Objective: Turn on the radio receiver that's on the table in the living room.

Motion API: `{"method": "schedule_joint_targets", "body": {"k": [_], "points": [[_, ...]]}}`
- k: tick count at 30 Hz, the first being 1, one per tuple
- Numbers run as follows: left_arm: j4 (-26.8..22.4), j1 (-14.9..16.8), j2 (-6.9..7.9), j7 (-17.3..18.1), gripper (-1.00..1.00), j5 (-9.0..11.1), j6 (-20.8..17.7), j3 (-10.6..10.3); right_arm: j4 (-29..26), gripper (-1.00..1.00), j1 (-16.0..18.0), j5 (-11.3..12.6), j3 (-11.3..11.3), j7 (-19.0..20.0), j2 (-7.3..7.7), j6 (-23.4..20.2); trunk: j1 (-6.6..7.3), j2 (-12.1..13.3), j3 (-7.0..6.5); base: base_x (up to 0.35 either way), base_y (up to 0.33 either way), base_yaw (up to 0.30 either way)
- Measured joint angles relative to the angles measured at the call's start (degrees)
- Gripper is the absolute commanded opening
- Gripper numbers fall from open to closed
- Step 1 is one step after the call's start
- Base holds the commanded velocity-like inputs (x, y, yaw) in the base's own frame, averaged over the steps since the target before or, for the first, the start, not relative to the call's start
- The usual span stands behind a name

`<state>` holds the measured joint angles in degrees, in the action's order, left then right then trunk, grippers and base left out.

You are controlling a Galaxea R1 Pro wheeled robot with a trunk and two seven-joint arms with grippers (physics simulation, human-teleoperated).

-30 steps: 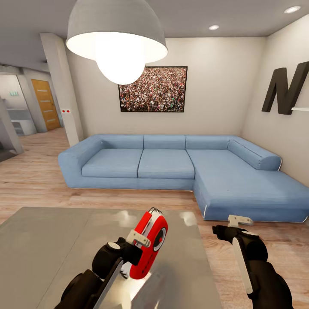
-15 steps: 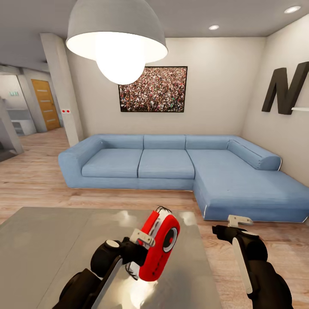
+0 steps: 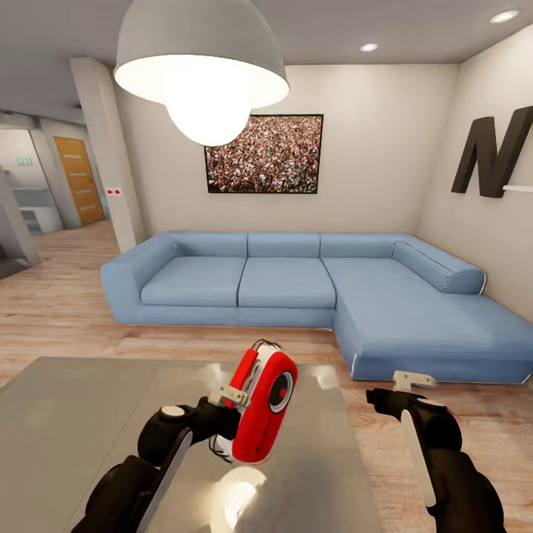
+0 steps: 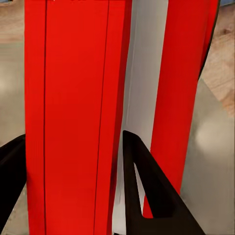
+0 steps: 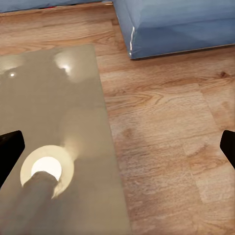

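1. Head view: left gripper (image 3: 226,414) pinches the radio (image 3: 263,416), held upright in the air above the table (image 3: 66,414). Since half a second ago the radio has swung back leftward and up a little, dial facing slightly more toward the head camera. Likely still reorienting it for the switch; no sign it is on yet. Right gripper (image 3: 403,386) has not moved, parked past the table's right edge over the floor (image 3: 59,311), sofa (image 3: 296,285) behind.
2. Left wrist view: radio's red and white edge sits between the two dark fingers (image 4: 147,196), clamped.
3. Right wrist view: fingertips (image 5: 10,152) spread wide, nothing between; table corner and lamp reflection (image 5: 46,169) below.
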<state>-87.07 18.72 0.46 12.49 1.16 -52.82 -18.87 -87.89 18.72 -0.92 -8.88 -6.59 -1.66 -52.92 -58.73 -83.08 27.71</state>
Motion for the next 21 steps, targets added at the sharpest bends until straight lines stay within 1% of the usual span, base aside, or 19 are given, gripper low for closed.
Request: {"method": "schedule_joint_targets", "body": {"k": [1, 3, 4, 5, 6, 8, 12, 15, 16, 18, 19, 20, 21], "points": [[0.0, 0.0, 0.02, 0.6, -1.00, -0.8, 0.1, 0.7, 0.0, 1.00, 0.0, 0.0, 0.0, 0.0, 0.02, 0.0, 0.00, 0.0, 0.00, 0.000, 0.000, 0.000], [0.0, 0.0, 0.14, 3.6, -1.00, 0.7, 0.1, 3.1, 0.0, 1.00, 0.0, 0.0, 0.0, 0.0, 0.05, 0.0, 0.00, 0.0, 0.00, 0.000, 0.000, 0.000], [0.0, 0.0, 0.22, 5.0, -1.00, 0.7, 0.1, 4.2, 0.0, 1.00, 0.0, 0.0, 0.0, 0.0, 0.06, 0.0, 0.00, 0.0, 0.00, 0.000, 0.000, 0.000], [0.1, 0.0, 0.30, 5.6, -1.00, 0.2, 0.3, 4.7, 0.0, 1.00, 0.0, 0.0, 0.0, 0.0, 0.06, -0.1, 0.00, 0.0, 0.00, 0.000, 0.000, 0.000], [0.1, 0.0, 0.62, 6.9, -1.00, 0.1, 0.8, 5.7, -0.1, 1.00, 0.0, 0.0, 0.0, 0.0, 0.07, -0.1, 0.00, 0.0, 0.00, 0.000, 0.000, 0.000], [0.1, 0.0, 1.18, 7.9, -1.00, 0.0, 1.9, 6.6, -0.1, 1.00, 0.0, 0.0, 0.0, 0.0, 0.07, -0.1, 0.00, 0.0, 0.00, 0.000, 0.000, 0.000], [0.2, 0.0, 1.87, 8.3, -1.00, 0.0, 2.7, 7.0, -0.1, 1.00, 0.0, 0.2, 0.0, 0.2, 0.08, -0.2, 0.00, 0.0, 0.00, 0.000, 0.000, 0.000], [0.2, 0.0, 2.17, 8.5, -1.00, 0.1, 2.9, 7.1, -0.1, 1.00, 0.0, 0.2, 0.0, 1.9, 0.08, -0.3, 0.00, 0.0, 0.00, 0.000, 0.000, 0.000], [0.3, 0.0, 2.23, 8.6, -1.00, 0.2, 3.0, 7.1, -0.1, 1.00, 0.0, 0.3, 0.0, 4.5, 0.17, -0.4, 0.00, 0.0, 0.00, 0.000, 0.000, 0.000], [0.3, 0.0, 2.25, 8.6, -1.00, 0.2, 3.0, 7.1, -0.1, 1.00, 0.0, 0.3, -0.1, 7.8, 0.26, -0.4, 0.00, 0.0, 0.00, 0.000, 0.000, 0.000], [0.3, 0.0, 2.26, 8.6, -1.00, 0.1, 3.0, 7.1, -0.1, 1.00, 0.0, 0.2, -0.1, 8.6, 0.28, -0.4, 0.00, 0.0, 0.00, 0.000, 0.000, 0.000], [0.4, 0.0, 2.27, 8.7, -1.00, 0.1, 3.1, 7.1, -0.2, 1.00, 0.0, 0.2, -0.1, 11.2, 0.33, -0.5, 0.00, 0.0, 0.00, 0.000, 0.000, 0.000], [0.4, 0.0, 2.27, 8.8, -1.00, 0.2, 3.1, 7.1, -0.2, 1.00, 0.0, 0.2, -0.1, 11.7, 0.35, -0.5, 0.00, 0.0, 0.00, 0.000, 0.000, 0.000]]}}
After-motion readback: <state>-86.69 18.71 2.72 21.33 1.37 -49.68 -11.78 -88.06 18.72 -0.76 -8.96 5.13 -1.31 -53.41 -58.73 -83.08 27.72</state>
